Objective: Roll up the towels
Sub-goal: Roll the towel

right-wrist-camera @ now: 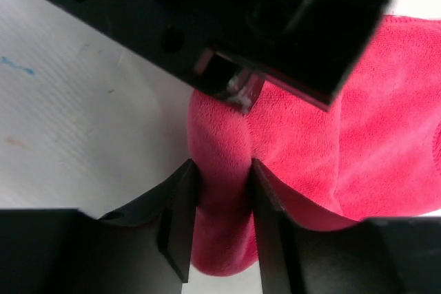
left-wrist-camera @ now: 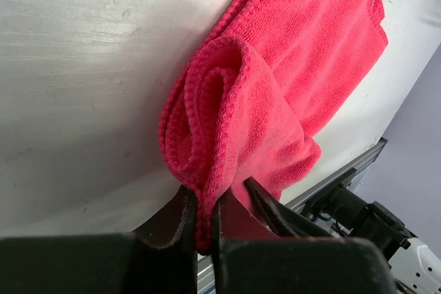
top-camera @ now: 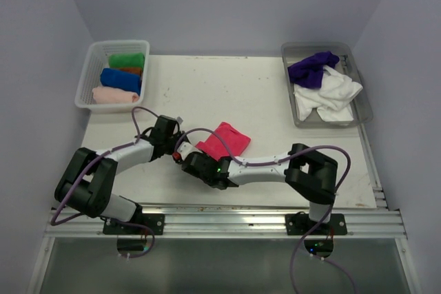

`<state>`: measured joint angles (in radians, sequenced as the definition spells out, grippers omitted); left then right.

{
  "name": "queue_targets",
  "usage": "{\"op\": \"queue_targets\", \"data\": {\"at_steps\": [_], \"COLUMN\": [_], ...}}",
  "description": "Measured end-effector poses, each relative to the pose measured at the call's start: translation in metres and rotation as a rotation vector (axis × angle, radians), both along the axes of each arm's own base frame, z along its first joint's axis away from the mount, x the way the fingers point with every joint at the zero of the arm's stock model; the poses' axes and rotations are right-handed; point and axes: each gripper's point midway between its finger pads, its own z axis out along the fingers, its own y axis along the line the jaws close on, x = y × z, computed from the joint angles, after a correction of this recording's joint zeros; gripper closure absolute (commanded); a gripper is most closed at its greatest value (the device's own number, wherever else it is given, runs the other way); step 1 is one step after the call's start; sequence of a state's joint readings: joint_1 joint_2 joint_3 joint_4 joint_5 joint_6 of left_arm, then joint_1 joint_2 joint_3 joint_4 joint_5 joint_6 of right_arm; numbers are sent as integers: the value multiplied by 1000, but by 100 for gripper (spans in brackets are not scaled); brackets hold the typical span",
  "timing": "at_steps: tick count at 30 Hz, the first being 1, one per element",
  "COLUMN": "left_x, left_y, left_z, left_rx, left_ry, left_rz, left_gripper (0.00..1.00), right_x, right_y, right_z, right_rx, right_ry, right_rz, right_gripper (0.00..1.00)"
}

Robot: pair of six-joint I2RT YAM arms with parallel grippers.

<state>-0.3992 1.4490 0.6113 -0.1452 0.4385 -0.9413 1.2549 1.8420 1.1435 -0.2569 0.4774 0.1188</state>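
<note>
A hot pink towel (top-camera: pixel 227 139) lies mid-table, its near-left end curled into a loose roll (left-wrist-camera: pixel 207 115). My left gripper (top-camera: pixel 178 149) is shut on the roll's stitched edge (left-wrist-camera: pixel 203 218). My right gripper (top-camera: pixel 191 163) meets it from the right, and its jaws (right-wrist-camera: pixel 220 211) close on the roll from both sides, pressing into the cloth (right-wrist-camera: pixel 372 142). The left gripper's black body (right-wrist-camera: pixel 241 18) fills the top of the right wrist view. A purple towel (top-camera: pixel 311 69) and a white towel (top-camera: pixel 329 94) lie crumpled in the grey tray (top-camera: pixel 361 113).
A white lattice basket (top-camera: pixel 85 86) at the back left holds rolled towels: green (top-camera: pixel 127 60), orange (top-camera: pixel 132 71), blue (top-camera: pixel 120 80) and pale pink (top-camera: pixel 114 95). The table's metal front rail (top-camera: pixel 227 217) runs under the two arm bases.
</note>
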Motion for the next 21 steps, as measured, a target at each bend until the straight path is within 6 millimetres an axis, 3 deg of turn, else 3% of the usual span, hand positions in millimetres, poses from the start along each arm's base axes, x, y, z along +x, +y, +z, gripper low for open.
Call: {"op": "queue_targets", "data": {"at_steps": [1, 4, 5, 8, 9, 12, 14, 21], "left_x": [-1, -2, -1, 0, 1, 1, 2, 15], "left_y": [0, 1, 1, 1, 2, 4, 8, 36], "left_z": [0, 0, 1, 8, 10, 16, 18, 31], "left_rx": [2, 6, 6, 3, 3, 9, 17, 36], "left_ry": [2, 0, -6, -40, -56, -89, -99, -148], "left_rz": [-1, -7, -10, -19, -26, -40, -41, 34], "left_gripper": [100, 100, 100, 72, 56, 32, 26, 29], "right_x": [1, 5, 5, 5, 5, 4, 4, 1], "right_y": [-1, -2, -1, 1, 2, 4, 7, -4], "right_z": [-4, -5, -3, 0, 2, 11, 15, 12], "right_rx": [-15, -26, -22, 7, 25, 99, 150, 326], "right_ry": [-7, -27, -29, -6, 12, 83, 135, 364], "right_rz": [1, -2, 1, 9, 12, 16, 9, -39], "right_gripper": [78, 100, 100, 100, 100, 100, 100, 100]}}
